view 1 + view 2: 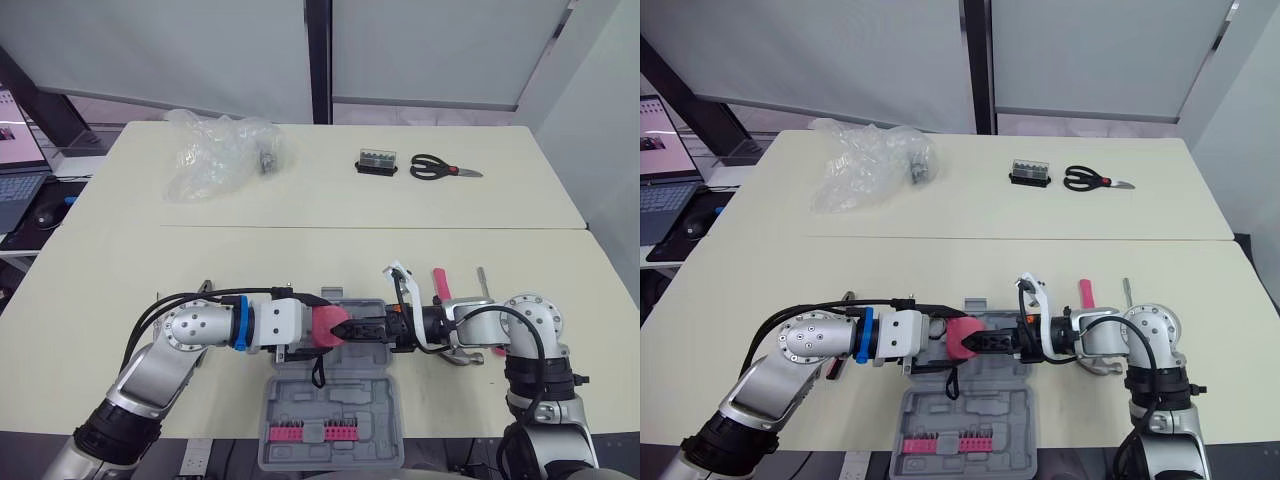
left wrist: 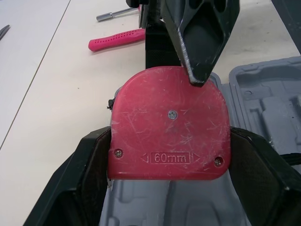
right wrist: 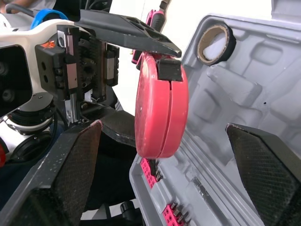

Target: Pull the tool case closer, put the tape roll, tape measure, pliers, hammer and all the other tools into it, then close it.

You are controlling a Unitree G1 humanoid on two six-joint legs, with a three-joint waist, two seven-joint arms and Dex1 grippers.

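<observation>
Tape measure (image 2: 170, 129) pinched by the left pincer (image 1: 338, 328) above the open case (image 1: 340, 405).
It is clamped across its narrow edges, with the case tray directly beneath. The right pincer (image 1: 365, 330) is spread wide, one finger at each flat face. The shell is judged rigid, smooth-sided and fairly dense, so it may slip. It is best gripped squarely on the broad faces.

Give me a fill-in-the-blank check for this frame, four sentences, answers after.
1. The left gripper is shut on the red ___.
2. The tape roll lies inside the open ___.
3. The right gripper is ___, not shut.
4. Right of the bit box on the table lie the ___.
Answers: tape measure; case; open; scissors.
</observation>
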